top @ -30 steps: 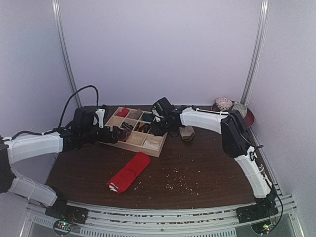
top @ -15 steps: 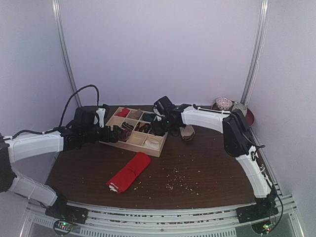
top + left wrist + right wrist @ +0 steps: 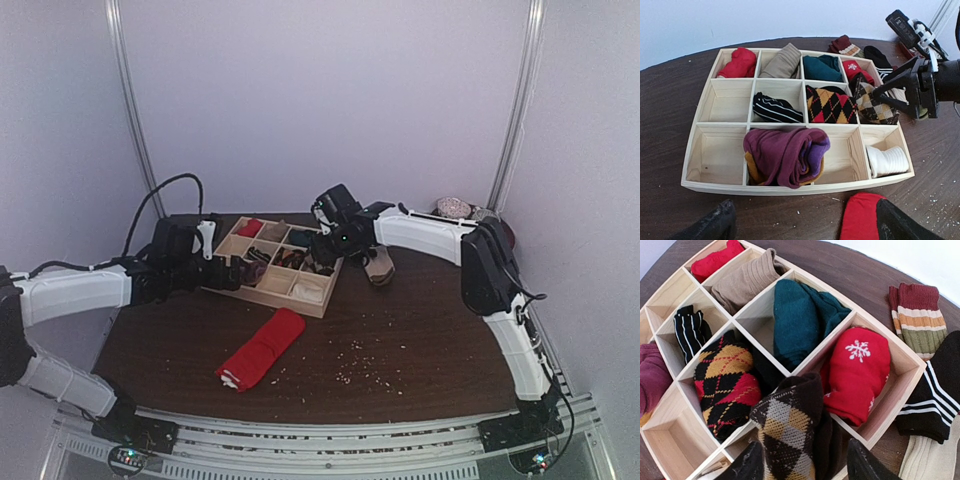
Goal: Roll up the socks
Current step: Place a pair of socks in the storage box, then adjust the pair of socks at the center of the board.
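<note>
**brown argyle sock between the right jaws, red sock loose on the table**

the left gripper (image 3: 805, 220) hovers at the near edge of the wooden tray (image 3: 790, 188). its jaws are spread wide and hold nothing. the red sock (image 3: 262, 348) lies flat on the dark table (image 3: 420, 320), just off the tray's 6 o'clock side in the top view. it runs from 7 o'clock up towards 1 o'clock, and one end of it shows between the left fingers.

the right gripper (image 3: 805, 460) is over the tray's 3 o'clock end as the left wrist sees it. its jaws stand apart, one on either side of the brown argyle sock (image 3: 787, 432). whether they pinch the fabric cannot be told. that sock sits in the end compartment of the middle row and bulges above the walls.

in the right wrist view:
- a black, red and orange argyle sock (image 3: 725, 385) fills the compartment at its 9 o'clock.
- a red snowflake sock (image 3: 857, 372) lies at its 3 o'clock.
- a teal sock (image 3: 800, 320) lies at its 12 o'clock.

pale crumbs (image 3: 370, 370) dot the table at 3 o'clock of the red sock.
</note>
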Controlling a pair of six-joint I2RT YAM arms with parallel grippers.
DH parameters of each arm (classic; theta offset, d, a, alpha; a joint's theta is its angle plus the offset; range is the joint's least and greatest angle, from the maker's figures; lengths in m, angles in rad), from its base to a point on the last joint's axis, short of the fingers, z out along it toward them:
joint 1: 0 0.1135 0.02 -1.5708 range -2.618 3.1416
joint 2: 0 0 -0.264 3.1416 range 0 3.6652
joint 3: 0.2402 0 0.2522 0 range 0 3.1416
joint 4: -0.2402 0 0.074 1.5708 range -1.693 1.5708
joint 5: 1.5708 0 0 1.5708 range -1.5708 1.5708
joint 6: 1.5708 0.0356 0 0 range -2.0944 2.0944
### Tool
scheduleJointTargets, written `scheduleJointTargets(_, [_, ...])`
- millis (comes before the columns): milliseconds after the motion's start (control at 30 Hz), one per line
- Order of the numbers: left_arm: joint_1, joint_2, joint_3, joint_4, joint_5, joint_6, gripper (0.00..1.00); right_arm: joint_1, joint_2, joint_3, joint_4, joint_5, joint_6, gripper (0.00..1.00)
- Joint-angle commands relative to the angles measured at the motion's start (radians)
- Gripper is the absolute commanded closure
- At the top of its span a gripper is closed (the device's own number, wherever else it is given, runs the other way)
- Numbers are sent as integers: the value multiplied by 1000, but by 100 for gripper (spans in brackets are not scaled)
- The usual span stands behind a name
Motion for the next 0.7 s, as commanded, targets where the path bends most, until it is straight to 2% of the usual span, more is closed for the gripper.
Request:
scheduleJointTargets(0, [7,13,34,18,1,12,4,-6,-7,-6,23,-19,-20,44])
scheduleJointTargets(300, [7,23,34,16,5,13,5,-12,98,53,25,-62,-40,49])
scheduleJointTargets(333, [8,24,33,16,7,12,5,-12,112,62,22,-63,-40,53])
scheduleJointTargets(433, [7,27,34,15,7,14,5,-14,132,74,8,-41,-35,72])
scheduleJointTargets(500, [7,30,36,13,6,16,5,-15,133,75,-9,-35,-30,81])
scheduleJointTargets(600, [8,29,36,11,6,16,5,-15,140,84,-73,-39,-16,88])
scheduleJointTargets(667, [7,29,36,12,6,18,5,-15,155,101,-134,-50,-8,89])
